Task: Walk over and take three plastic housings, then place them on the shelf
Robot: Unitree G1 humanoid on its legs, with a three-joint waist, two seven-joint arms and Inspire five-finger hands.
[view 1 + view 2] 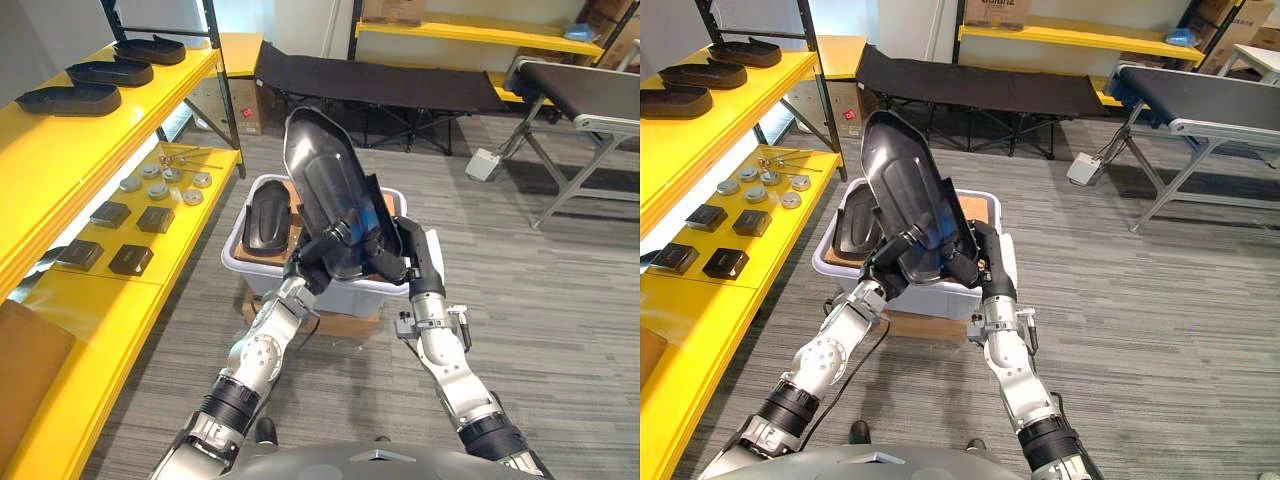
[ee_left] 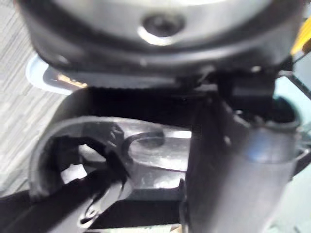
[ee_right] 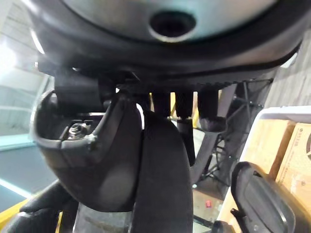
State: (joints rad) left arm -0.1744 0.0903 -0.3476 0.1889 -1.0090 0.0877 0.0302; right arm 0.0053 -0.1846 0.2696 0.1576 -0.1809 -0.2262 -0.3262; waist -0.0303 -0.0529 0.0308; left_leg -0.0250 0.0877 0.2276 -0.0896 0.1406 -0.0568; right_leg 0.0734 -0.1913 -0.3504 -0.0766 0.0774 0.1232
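Your right hand [image 1: 403, 248] seems curled round the housing [image 1: 325, 180], with your left hand closing on it. Grip evenly while swinging toward the shelf [image 1: 60, 140] beyond your left hand.

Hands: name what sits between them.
The black plastic housing, lower end gripped by the right hand, with the left hand closing on it, above the bin, seen in the left eye view.

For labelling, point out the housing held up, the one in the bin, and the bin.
held housing [image 1: 322, 180], left eye view, middle of its broad face.
housing in the bin [image 1: 266, 216], left eye view, its rounded back.
bin [image 1: 350, 297], left eye view, front wall.
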